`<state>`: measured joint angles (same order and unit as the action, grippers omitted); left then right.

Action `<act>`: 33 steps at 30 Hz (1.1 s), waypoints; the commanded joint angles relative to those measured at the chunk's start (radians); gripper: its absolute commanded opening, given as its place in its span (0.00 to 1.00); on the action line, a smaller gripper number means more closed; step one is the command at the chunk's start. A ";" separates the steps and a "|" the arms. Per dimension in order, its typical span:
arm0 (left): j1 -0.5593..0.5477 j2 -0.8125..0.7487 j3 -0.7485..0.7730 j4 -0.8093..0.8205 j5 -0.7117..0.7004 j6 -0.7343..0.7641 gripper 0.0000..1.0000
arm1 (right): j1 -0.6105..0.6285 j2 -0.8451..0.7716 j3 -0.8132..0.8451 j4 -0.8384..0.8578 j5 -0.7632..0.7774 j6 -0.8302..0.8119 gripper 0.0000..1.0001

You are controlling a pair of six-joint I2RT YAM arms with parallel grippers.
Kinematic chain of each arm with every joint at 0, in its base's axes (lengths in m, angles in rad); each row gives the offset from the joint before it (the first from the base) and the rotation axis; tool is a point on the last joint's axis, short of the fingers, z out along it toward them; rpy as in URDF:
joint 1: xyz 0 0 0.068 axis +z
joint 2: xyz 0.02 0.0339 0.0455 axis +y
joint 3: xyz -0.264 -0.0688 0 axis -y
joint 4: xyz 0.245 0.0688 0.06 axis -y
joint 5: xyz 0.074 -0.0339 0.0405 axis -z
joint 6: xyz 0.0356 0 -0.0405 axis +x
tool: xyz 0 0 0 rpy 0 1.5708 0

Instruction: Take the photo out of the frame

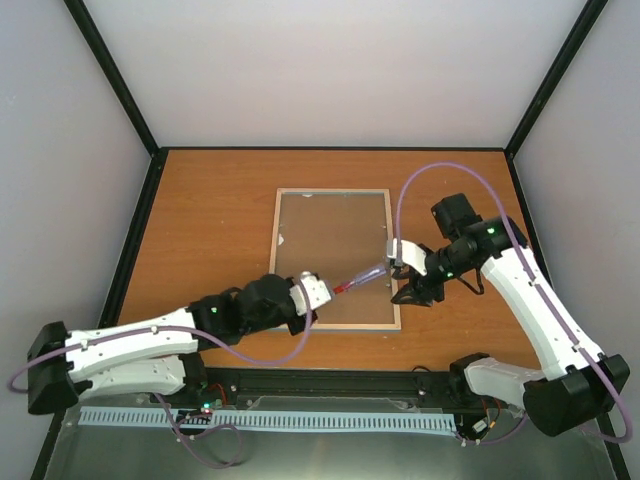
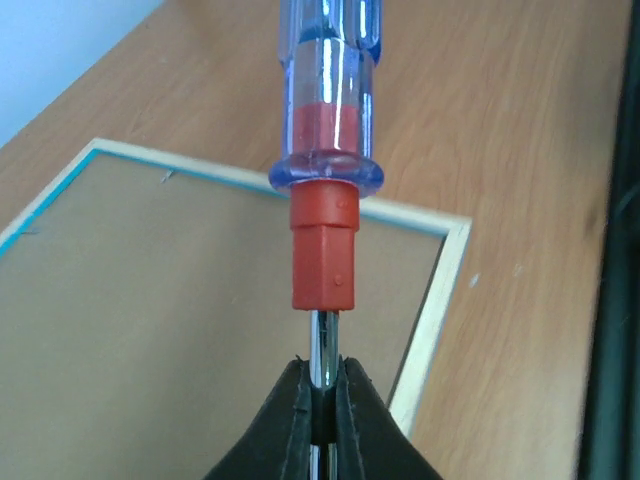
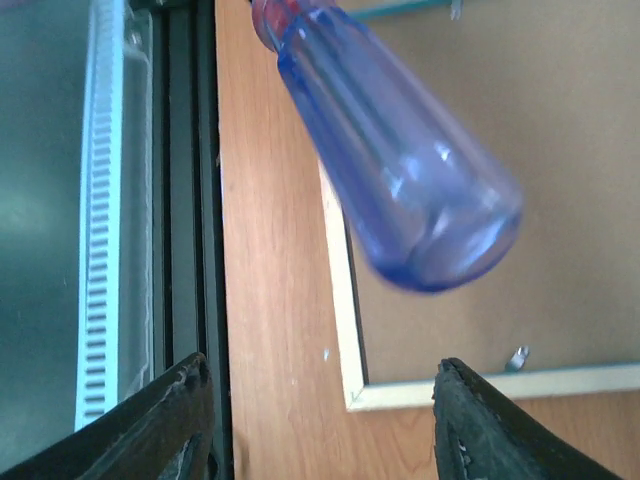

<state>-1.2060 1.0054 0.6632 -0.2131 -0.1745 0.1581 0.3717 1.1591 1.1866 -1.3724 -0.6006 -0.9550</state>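
Robot lab cell for sure: white panels [image 1: 330,70] and black struts [image 1: 111,72] box in the wood table [image 1: 210,210], cable duct [image 1: 270,419] up front.

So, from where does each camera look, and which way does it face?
Top external: above and behind the arms, looking down on the table, frame and screwdriver; both arms show, left gripper and right gripper.
Left wrist: on the left arm, looking along the screwdriver to the frame's back; its shut fingers hold the shaft.
Right wrist: on the right arm, looking down at the handle and a frame corner; its open fingers show.
Shared: all three show screwdriver and frame.
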 commanded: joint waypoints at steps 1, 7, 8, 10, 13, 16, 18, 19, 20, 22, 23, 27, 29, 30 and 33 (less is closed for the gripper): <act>0.106 -0.068 -0.028 0.152 0.333 -0.245 0.01 | -0.060 0.017 0.054 0.001 -0.253 -0.049 0.62; 0.202 -0.087 -0.136 0.395 0.572 -0.454 0.01 | -0.076 0.030 0.027 0.103 -0.448 0.013 0.86; 0.205 -0.084 -0.153 0.438 0.603 -0.479 0.01 | -0.076 0.034 0.022 0.110 -0.467 0.010 0.87; 0.206 -0.079 -0.182 0.513 0.631 -0.514 0.01 | -0.076 0.047 0.018 0.114 -0.502 0.008 0.87; 0.212 -0.065 -0.216 0.603 0.674 -0.557 0.01 | -0.074 0.085 0.020 0.087 -0.545 -0.010 0.89; 0.218 -0.028 -0.220 0.649 0.719 -0.584 0.01 | -0.065 0.127 0.034 0.032 -0.590 -0.063 0.87; 0.218 -0.009 -0.220 0.661 0.734 -0.590 0.01 | -0.055 0.151 0.044 0.000 -0.606 -0.090 0.84; 0.218 -0.004 -0.219 0.664 0.740 -0.593 0.01 | -0.048 0.160 0.050 -0.017 -0.612 -0.104 0.82; 0.218 0.000 -0.217 0.664 0.743 -0.595 0.01 | -0.040 0.167 0.054 -0.028 -0.615 -0.116 0.80; 0.218 0.004 -0.214 0.664 0.745 -0.594 0.01 | -0.020 0.169 0.057 -0.034 -0.613 -0.118 0.76; 0.218 0.005 -0.212 0.662 0.745 -0.594 0.01 | -0.010 0.166 0.059 -0.033 -0.607 -0.118 0.74; 0.220 0.008 -0.210 0.656 0.742 -0.597 0.01 | 0.031 0.142 0.055 -0.009 -0.574 -0.090 0.66; 0.220 0.013 -0.211 0.662 0.751 -0.605 0.01 | 0.052 0.128 0.052 0.009 -0.546 -0.072 0.64; 0.221 0.020 -0.209 0.666 0.767 -0.612 0.01 | 0.063 0.118 0.051 0.021 -0.533 -0.062 0.63; 0.226 0.037 -0.203 0.683 0.803 -0.639 0.01 | 0.110 0.079 0.045 0.079 -0.473 -0.014 0.59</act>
<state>-0.9947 1.0260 0.4351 0.3946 0.5697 -0.4408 0.4320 1.2968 1.2201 -1.3567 -1.1328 -1.0195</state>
